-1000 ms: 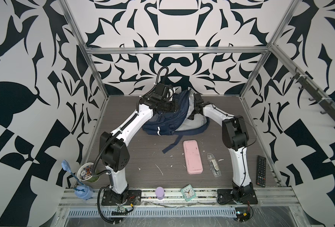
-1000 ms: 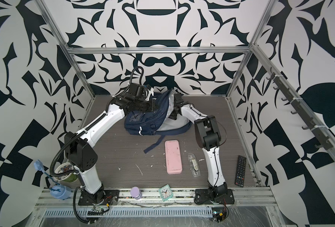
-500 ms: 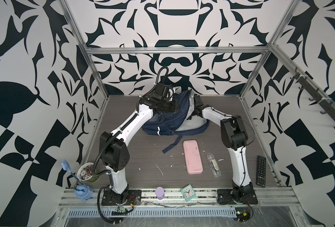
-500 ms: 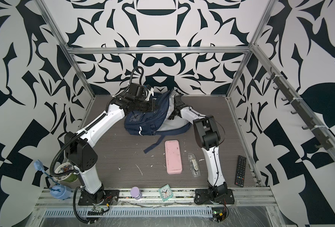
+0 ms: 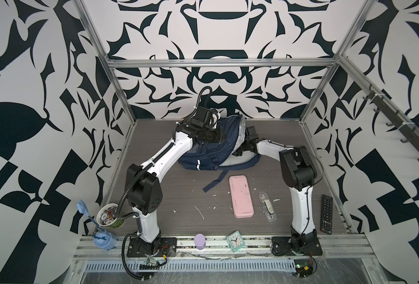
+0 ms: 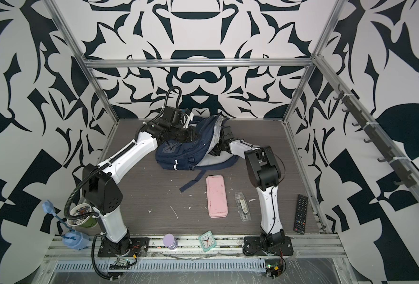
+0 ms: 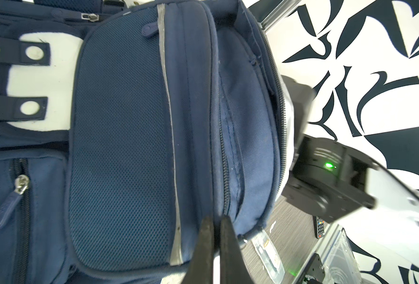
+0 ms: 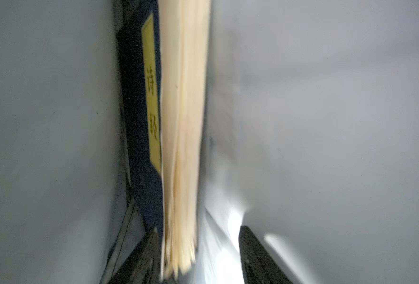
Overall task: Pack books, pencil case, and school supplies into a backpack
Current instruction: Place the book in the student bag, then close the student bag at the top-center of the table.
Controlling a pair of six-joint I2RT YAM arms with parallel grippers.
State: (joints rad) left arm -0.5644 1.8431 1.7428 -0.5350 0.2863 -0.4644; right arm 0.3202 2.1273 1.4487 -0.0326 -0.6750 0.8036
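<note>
Barely anything has shifted since a second ago but the right gripper (image 8: 199,230), whose jaws now stand parted around the books (image 8: 183,110) inside the backpack (image 5: 210,152); left gripper (image 7: 217,218) clenches its rim; pencil case (image 5: 241,196) and school supplies (image 5: 267,206) lie well clear of both jaws, not yet packed.

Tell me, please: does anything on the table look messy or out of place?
Yes. Small white scraps lie scattered on the table near the pencil case, like litter. A loose strap of the backpack trails toward that case.
</note>
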